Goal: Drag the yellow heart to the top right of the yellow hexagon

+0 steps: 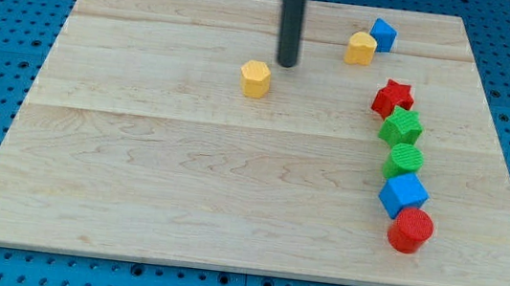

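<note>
Our yellow heart (361, 47) sits toward the view's right of our end effector, touching a blue block (383, 33). The yellow hexagon (256, 79) lies just below and to the view's left of our tip (288, 65). We judge the task barely begun: the heart is well apart from the hexagon, not yet set close at its top right. Our end effector is a plain rod with nothing to open; it holds nothing and touches no block on the desk (182, 192).

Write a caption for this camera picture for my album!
My tip stands just upper right of the yellow hexagon, with the yellow heart farther right beside a blue block.
</note>
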Tool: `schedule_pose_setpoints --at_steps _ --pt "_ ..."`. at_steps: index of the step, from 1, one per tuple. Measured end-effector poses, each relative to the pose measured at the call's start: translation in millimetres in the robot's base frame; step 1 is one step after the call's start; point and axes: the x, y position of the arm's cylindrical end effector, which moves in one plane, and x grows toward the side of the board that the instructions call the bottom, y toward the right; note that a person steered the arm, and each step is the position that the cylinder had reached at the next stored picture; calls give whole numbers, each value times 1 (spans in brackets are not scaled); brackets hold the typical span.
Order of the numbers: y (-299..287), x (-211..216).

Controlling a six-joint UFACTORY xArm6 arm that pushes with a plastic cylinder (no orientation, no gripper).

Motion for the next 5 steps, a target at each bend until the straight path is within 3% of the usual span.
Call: schedule_pose_setpoints --at_steps 1,2,3,4,5 --pt "75 23" --pt "153 6" --pt "112 -42" --pt "28 -55" --pt "-36 -41"
